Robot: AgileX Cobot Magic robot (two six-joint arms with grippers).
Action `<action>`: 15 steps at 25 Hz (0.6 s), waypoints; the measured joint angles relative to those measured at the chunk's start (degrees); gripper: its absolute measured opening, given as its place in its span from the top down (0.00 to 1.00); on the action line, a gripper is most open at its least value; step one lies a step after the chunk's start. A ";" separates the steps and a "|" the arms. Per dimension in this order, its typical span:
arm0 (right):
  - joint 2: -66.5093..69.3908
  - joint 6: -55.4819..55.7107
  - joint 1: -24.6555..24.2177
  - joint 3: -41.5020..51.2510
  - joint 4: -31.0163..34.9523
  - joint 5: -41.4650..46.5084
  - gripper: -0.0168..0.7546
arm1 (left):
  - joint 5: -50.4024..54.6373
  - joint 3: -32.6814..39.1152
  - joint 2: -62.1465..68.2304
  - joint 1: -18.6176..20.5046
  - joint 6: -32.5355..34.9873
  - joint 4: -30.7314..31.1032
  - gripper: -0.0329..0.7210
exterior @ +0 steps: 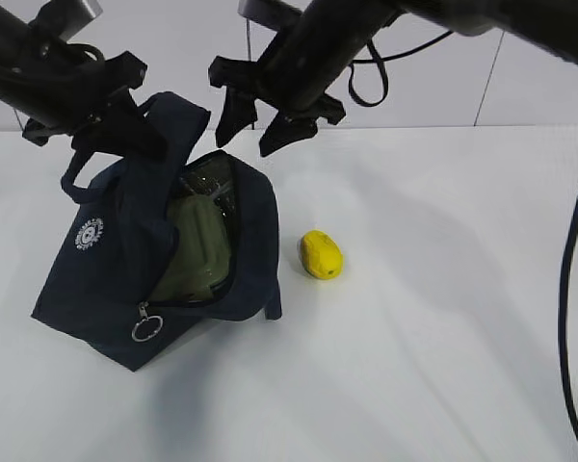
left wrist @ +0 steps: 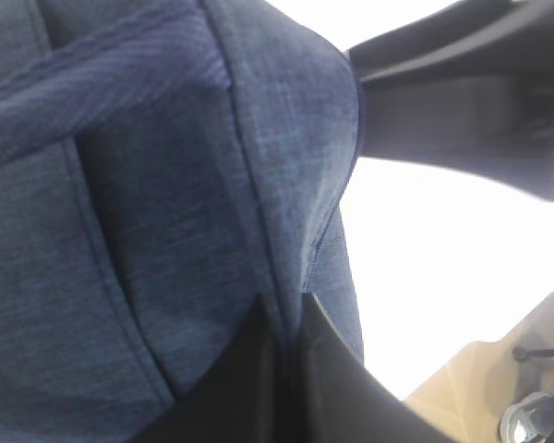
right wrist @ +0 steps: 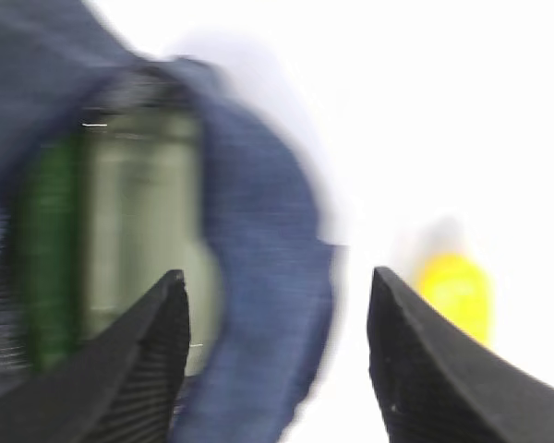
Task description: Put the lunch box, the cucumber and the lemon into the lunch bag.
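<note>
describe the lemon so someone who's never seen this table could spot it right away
Start at the dark navy lunch bag standing open on the left of the white table, its flap pinched by the left gripper. Just to the bag's right, apart from it, the lemon lies alone on the bare surface. It is the only bright yellow thing there, a small oval.

The boxy dark navy fabric lunch bag [exterior: 125, 260] at centre left is woven cloth, matt, its fine weave and stitched seams plain in the left wrist view. Its ring pull [exterior: 145, 330] looks like shiny metal. The sage-green lunch box lid [exterior: 195, 252] inside looks like smooth plastic. The small yellow lemon [exterior: 322, 255] is slightly glossy. The white table [exterior: 414, 366] is smooth and matt.
</note>
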 joint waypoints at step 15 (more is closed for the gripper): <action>-0.81 3.85 0.00 2.22 -18.64 3.14 0.38 | 0.00 0.00 0.00 0.00 0.00 0.43 0.97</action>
